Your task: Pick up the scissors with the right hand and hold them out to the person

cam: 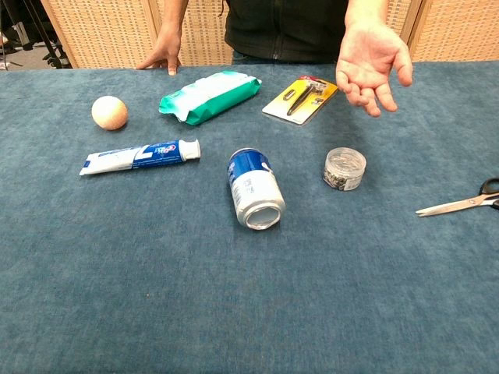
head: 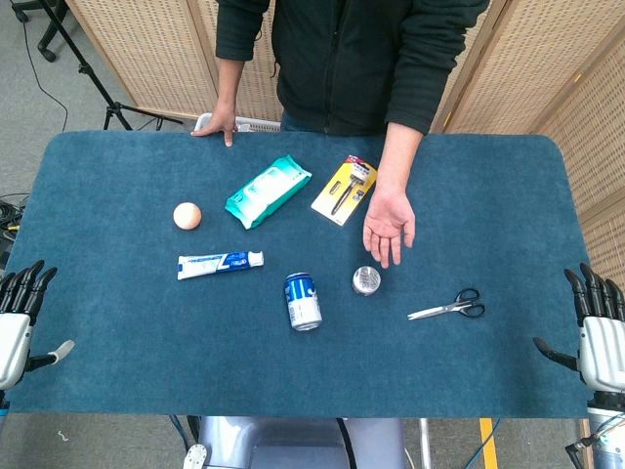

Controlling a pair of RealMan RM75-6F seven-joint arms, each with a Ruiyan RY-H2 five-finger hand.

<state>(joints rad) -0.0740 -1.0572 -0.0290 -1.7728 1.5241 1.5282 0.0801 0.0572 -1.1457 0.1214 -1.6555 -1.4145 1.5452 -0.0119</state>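
Blue felt-like surface (head: pixel 117 195). One pair of black-handled metal scissors (head: pixel 448 309) lies flat at right, near one round clear tin (head: pixel 366 280). One cylindrical can (head: pixel 303 301) lies toppled. Right hand (head: pixel 598 327) and left hand (head: pixel 20 318): fingers spread, holding nothing.

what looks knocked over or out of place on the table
Only the blue can: it lies tipped on its side near the table's middle, its end facing the chest camera. Nothing looks spilled. The scissors lie flat and closed.
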